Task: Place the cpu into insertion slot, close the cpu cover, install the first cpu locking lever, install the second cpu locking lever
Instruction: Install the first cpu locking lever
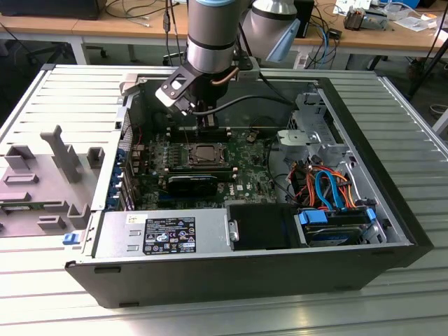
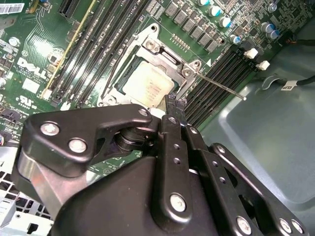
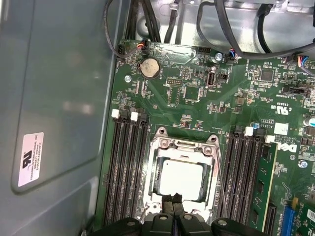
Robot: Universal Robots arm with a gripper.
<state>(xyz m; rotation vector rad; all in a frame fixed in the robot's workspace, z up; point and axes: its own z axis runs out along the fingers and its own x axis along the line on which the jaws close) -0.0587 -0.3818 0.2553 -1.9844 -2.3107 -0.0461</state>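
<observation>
Ribbed grey metal bench (image 1: 392,105) spread wide around my work, pale wooden desks (image 1: 70,26) along the far side, loose cables (image 1: 133,10) strewn over them, dark floor (image 1: 42,52) underneath

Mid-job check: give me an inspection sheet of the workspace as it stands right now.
Surface: ribbed metal table carrying an open computer case.
Job's things: cpu seated in the insertion slot; cpu cover down around it; one locking lever juts out past the cover.
Clutter: grey fixture blocks at the exterior view's left.
Grippers: pincer shut, tips at the cover's edge.
Cables: orange and blue cables beside the drive bay.
Surroundings: desks behind.
</observation>
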